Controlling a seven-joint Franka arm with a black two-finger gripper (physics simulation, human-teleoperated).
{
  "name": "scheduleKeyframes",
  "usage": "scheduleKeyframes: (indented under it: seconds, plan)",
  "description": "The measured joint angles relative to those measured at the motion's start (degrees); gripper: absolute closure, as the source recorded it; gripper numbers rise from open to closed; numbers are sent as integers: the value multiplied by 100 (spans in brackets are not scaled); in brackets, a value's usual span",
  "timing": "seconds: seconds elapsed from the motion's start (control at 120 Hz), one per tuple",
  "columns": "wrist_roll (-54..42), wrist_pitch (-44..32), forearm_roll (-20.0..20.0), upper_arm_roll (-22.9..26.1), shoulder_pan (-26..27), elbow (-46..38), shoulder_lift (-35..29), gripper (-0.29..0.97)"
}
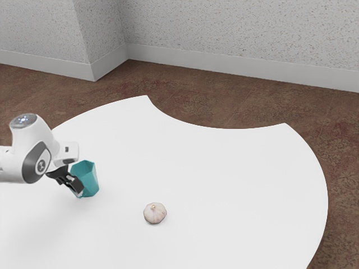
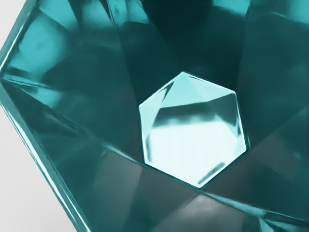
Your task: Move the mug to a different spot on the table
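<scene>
A teal faceted mug (image 1: pixel 88 178) is at the exterior view's left part of the white table (image 1: pixel 224 174), leaning over rather than standing straight. My gripper (image 1: pixel 74 186) is at the mug's rim on the arm's side, with black fingers clamped on the wall, so it is shut on the mug. The wrist view looks straight down into the mug (image 2: pixel 96 96), right under my hand, to its pale hexagonal bottom (image 2: pixel 193 130). I cannot tell whether the mug's base touches the table.
A garlic bulb (image 1: pixel 155 213) lies on the table to the exterior view's right of the mug, nearer the front edge. The round table has a curved cut-out at its far side, and brown floor lies beyond its edges.
</scene>
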State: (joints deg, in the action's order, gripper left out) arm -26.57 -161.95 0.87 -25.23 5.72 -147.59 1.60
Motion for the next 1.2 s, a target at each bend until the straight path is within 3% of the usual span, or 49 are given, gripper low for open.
scheduleKeyframes:
  seconds: [0.183,0.358,0.567,0.775,1.083,1.2]
  plan:
    - [-109,-114,75,-1,150,0,34,37]
    - [-182,-272,95,-25,219,-38,-44,52]
    - [-282,-699,127,23,172,-136,-296,58]
    - [-403,-1184,936,49,409,79,-160,64]
    - [-529,-1560,1896,-14,1641,451,346,71]
    - [-569,-1629,2229,-11,1659,515,445,73]
